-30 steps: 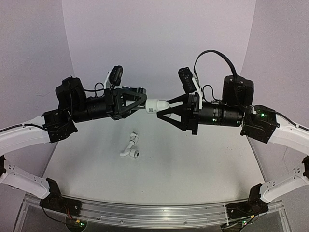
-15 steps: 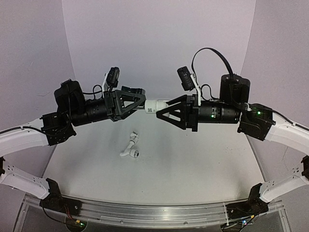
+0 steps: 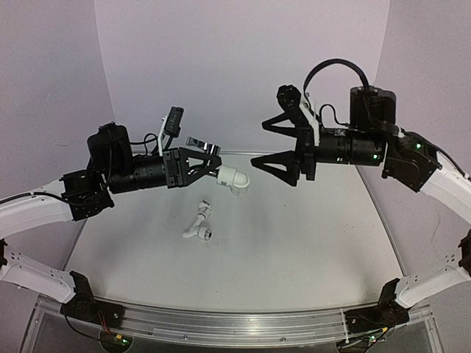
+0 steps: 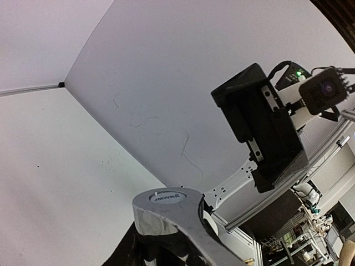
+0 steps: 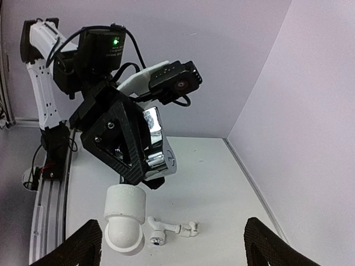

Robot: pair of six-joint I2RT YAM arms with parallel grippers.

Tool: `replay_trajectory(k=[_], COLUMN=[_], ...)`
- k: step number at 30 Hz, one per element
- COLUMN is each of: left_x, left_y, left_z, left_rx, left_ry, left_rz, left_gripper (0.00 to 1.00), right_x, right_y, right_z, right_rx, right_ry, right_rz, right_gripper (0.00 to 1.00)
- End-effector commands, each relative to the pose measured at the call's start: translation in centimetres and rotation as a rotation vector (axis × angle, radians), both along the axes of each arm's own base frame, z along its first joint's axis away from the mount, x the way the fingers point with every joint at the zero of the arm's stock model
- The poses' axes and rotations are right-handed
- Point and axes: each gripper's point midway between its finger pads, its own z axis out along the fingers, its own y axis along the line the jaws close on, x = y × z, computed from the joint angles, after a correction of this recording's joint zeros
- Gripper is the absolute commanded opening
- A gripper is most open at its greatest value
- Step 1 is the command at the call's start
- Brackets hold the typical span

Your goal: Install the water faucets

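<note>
My left gripper (image 3: pixel 208 166) is shut on a chrome faucet (image 3: pixel 203 145) held in the air above the table's middle. A white elbow fitting (image 3: pixel 235 179) sits on the faucet's end and points right and down. In the right wrist view the chrome faucet (image 5: pixel 156 149) and the elbow (image 5: pixel 124 219) hang from the left gripper's black frame. My right gripper (image 3: pixel 260 143) is open, apart from the elbow, to its right and a little higher; its fingertips (image 5: pixel 84 245) hold nothing. In the left wrist view the chrome faucet (image 4: pixel 173 213) fills the foreground. A small white plastic faucet (image 3: pixel 199 226) lies on the table.
The white table (image 3: pixel 294 250) is walled by lilac panels at the back and sides. An aluminium rail (image 3: pixel 235 324) runs along the near edge by the arm bases. The small white faucet (image 5: pixel 173 229) lies below the held parts.
My right gripper opened, let go of the white elbow and drew back up and to the right. The left gripper still holds the faucet, whose elbow end has dipped lower.
</note>
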Motion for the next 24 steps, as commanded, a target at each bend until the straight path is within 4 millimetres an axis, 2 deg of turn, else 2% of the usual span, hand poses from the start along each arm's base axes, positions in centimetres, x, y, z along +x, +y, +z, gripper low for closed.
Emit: replay_trajectory(k=[1, 8, 13, 16, 24], left_x=[0.2, 0.6, 0.6, 0.6, 0.7], left_y=[0.7, 0.1, 0.0, 0.0, 0.0], left_z=[3.9, 3.2, 3.0, 3.0, 2.7], left_rx=[-0.078, -0.070, -0.078, -0.084, -0.074], left_ry=[-0.073, -0.052, -0.047, -0.050, -0.048], left_rz=[0.034, 0.032, 0.028, 0.028, 0.036], left_gripper=[0.00, 0.00, 0.00, 0.00, 0.00], right_x=[-1.5, -1.8, -0.3, 0.8, 1.5], right_y=[1.2, 3.5, 4.6, 4.9, 5.3], right_z=[-3.4, -5.7, -6.7, -7.2, -6.5], right_rx=[-0.251, -0.329, -0.353, -0.358, -0.335], right_ry=[-0.105, -0.048, -0.036, -0.038, -0.052], right_rz=[0.056, 0.056, -0.010, -0.060, -0.094], right_gripper=[0.93, 0.95, 0.85, 0.75, 0.29])
